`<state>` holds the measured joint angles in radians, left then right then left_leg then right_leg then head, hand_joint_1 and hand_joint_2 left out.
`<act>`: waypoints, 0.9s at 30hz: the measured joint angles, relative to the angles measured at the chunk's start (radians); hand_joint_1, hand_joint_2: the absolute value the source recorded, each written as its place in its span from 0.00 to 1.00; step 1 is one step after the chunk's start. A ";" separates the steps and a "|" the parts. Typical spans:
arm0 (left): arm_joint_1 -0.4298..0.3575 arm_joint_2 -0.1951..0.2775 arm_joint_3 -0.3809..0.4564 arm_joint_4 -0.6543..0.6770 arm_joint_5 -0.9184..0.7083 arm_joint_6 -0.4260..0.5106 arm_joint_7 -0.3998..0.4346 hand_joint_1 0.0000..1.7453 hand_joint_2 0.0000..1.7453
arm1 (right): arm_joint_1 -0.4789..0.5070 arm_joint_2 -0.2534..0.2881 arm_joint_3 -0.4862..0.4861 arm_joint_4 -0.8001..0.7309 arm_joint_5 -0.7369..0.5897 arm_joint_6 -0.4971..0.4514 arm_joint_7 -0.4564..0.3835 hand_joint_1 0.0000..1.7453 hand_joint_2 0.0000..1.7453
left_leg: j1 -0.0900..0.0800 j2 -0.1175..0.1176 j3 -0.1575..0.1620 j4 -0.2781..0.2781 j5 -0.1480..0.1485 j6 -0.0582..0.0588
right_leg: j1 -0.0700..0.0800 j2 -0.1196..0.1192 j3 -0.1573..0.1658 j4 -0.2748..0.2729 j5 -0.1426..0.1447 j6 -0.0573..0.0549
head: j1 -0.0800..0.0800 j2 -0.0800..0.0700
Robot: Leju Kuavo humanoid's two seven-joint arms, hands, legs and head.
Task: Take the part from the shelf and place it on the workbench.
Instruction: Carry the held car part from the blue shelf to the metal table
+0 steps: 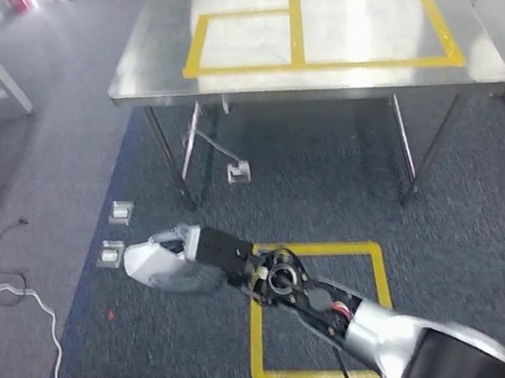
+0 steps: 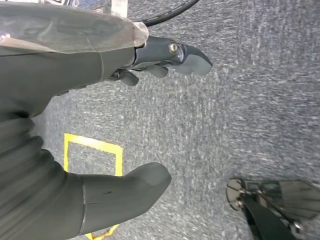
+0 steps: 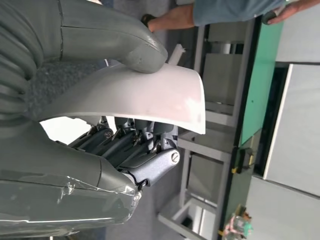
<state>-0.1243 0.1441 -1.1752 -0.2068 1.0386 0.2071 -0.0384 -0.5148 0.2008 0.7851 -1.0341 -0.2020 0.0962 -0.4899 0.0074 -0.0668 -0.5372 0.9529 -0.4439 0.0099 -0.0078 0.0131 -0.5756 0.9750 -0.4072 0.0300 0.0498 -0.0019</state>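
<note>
Right robot hand grips the curved white plastic part, thumb above and fingers beneath; the yellow-taped steel table lies ahead. Left robot hand hangs empty, fingers apart.

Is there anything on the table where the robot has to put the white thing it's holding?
Nothing visible. The right hand holds the white part, and the workbench ahead shows bare metal inside its yellow tape outlines. Carpet with small floor boxes and a cable lies between the part and the bench.

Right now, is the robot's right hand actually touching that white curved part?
Touching. The right wrist view shows the right hand gripping the white part, thumb on one face, fingers under the other.
</note>
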 joint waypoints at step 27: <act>0.002 0.005 0.000 0.000 0.014 0.000 0.004 0.00 1.00 | 0.005 0.003 -0.010 0.009 -0.037 0.012 -0.013 0.84 1.00 | -0.002 0.076 -0.004 -0.004 0.006 0.018 | 0.001 -0.003 -0.092 0.220 -0.093 0.004 | -0.011 0.000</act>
<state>-0.1224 0.1490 -1.1757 -0.2068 1.0521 0.2068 -0.0343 -0.5098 0.2041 0.7751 -1.0252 -0.2392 0.1080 -0.5034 0.0050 0.0091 -0.5414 0.9492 -0.4379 0.0277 -0.0064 0.0098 -0.6677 1.1953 -0.5001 0.0344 0.0386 -0.0019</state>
